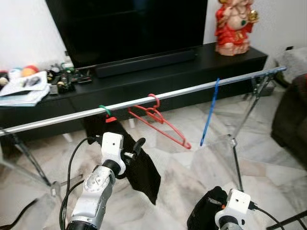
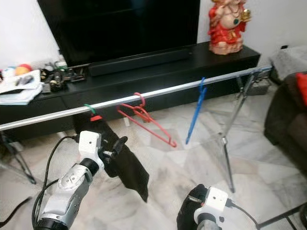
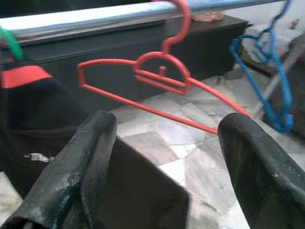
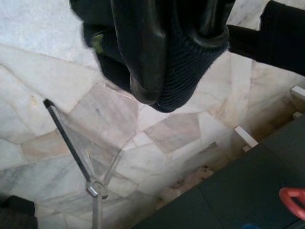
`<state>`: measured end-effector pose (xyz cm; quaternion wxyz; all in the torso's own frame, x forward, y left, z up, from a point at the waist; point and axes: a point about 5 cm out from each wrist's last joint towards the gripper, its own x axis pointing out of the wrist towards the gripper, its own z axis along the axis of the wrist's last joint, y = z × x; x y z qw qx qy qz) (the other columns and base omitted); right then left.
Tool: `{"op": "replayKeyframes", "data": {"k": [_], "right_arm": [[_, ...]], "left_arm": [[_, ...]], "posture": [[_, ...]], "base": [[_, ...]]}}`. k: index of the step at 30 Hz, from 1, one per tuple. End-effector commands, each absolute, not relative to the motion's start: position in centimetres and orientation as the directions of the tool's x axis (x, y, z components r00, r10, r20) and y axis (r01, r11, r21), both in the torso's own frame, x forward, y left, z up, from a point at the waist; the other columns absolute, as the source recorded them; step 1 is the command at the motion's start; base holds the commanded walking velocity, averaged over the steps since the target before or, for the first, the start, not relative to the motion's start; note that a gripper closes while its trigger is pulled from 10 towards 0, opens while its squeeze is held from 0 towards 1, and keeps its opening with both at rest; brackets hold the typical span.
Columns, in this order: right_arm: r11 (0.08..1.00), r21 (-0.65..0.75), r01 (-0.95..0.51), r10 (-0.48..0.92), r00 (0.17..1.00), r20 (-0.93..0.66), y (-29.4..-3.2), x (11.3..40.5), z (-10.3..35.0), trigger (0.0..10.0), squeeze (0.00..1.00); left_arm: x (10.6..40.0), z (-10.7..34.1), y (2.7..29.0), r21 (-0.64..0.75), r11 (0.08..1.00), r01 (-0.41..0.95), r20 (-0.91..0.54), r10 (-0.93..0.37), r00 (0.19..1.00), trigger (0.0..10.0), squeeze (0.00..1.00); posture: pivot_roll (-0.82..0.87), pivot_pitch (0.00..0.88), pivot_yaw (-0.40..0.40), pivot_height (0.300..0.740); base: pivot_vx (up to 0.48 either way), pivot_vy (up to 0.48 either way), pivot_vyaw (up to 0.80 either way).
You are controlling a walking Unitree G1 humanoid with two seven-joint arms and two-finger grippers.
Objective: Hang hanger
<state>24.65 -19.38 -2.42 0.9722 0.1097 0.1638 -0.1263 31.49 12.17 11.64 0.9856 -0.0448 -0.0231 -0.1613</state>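
Marble tiles (image 1: 268, 158) spread pale and bare before us, with a long black TV cabinet (image 1: 144, 79) and dark screen (image 1: 129, 24) closing off the far side and a red figurine (image 1: 235, 24) standing at the cabinet's right end. Between us and the cabinet a silver rail (image 1: 192, 90) runs across on slanted legs (image 1: 236, 143), rising slightly toward our right. On it we see a red hanger (image 1: 158, 120) hooked near the middle and tilted down to our right, a blue hanger (image 1: 209, 112) hanging edge-on further right and well apart from the red one, and a green hook (image 1: 104, 111) to our left carrying a black garment (image 1: 139, 165) that droops toward the floor. Our left gripper (image 3: 162, 157) sits just below the rail in front of that garment, its fingers (image 3: 90, 157) spread wide with nothing between them; the red hanger hangs beyond the gap. Our right gripper (image 4: 167, 62) is well above the floor, its fingers clamped on a bundle of dark cloth (image 4: 190, 71). A dark sofa edge (image 1: 292, 120) bounds the open floor on our right, and papers (image 1: 24, 88) clutter the cabinet's left end.
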Motion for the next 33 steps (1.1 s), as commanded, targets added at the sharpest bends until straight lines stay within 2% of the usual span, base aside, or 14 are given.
{"op": "replayKeyframes", "data": {"k": [1, 9, 16, 24, 33], "right_arm": [[0.943, 0.173, 0.284, -0.215, 0.918, -0.334, -19.4, 24.9, -2.2, 10.0, 0.0], [0.956, 0.142, 0.258, -0.203, 0.927, -0.316, -20.4, 25.5, -1.6, 10.0, 0.0], [0.964, 0.103, 0.244, -0.202, 0.929, -0.31, -22.1, 25.8, -1.0, 10.0, 0.0], [0.963, 0.117, 0.243, -0.2, 0.935, -0.293, -21.6, 26.3, -0.7, 10.0, 0.0], [0.958, 0.127, 0.258, -0.209, 0.928, -0.309, -21.4, 25.7, -1.2, 10.0, 0.0]], "left_arm": [[31.4, 11.7, 12.2, -0.074, 0.942, 0.328, 0.051, -0.325, 0.944, 10.0, 0.0], [31.4, 10.2, 14.3, -0.119, 0.978, 0.17, 0.01, -0.17, 0.985, 10.0, 0.0], [31.6, 10.5, 14.2, -0.151, 0.981, 0.125, 0.041, -0.12, 0.992, 10.0, 0.0], [32.7, 11.8, 14.4, -0.142, 0.982, 0.125, 0.067, -0.116, 0.991, 10.0, 0.0], [33.0, 12.1, 14.6, -0.109, 0.987, 0.118, 0.064, -0.112, 0.992, 10.0, 0.0]], "posture": [[-0.03, 0.044, 0.116, 0.74], [-0.05, 0.021, 0.049, 0.74], [-0.05, 0.018, 0.0, 0.74], [-0.05, 0.04, 0.02, 0.74], [-0.05, 0.059, 0.037, 0.74]], "base": [[0.0, 0.0, 0.0], [0.0, 0.0, 0.0], [0.0, 0.0, 0.0], [0.0, 0.0, 0.0], [0.0, 0.0, 0.0]]}}
